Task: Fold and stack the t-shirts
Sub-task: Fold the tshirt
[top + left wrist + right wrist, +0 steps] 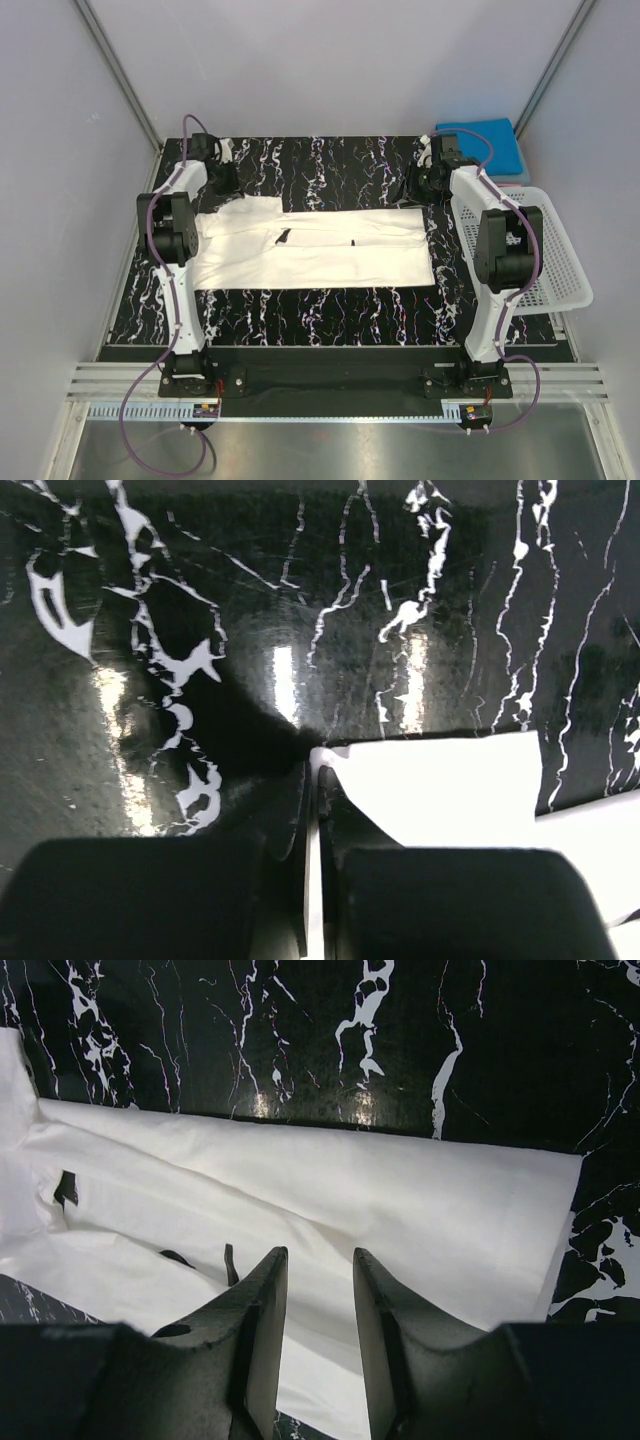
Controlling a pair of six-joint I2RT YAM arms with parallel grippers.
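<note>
The white t-shirt (320, 247) lies flat across the middle of the black marbled table, folded into a long band, with small black marks showing on it. My left gripper (226, 188) is at its far left corner. In the left wrist view the jaws (318, 772) are shut on a thin edge of the white t-shirt (450, 780). My right gripper (415, 190) is at the shirt's far right corner. In the right wrist view it (320, 1258) is open and empty just above the white t-shirt (400, 1190). The bright blue t-shirt (480, 143) lies folded at the back right. The red t-shirt is out of view.
A white plastic lattice basket (545, 262) stands at the right edge of the table, partly under the right arm. Grey walls close in the back and sides. The black marbled tabletop (320, 300) shows in front of the shirt.
</note>
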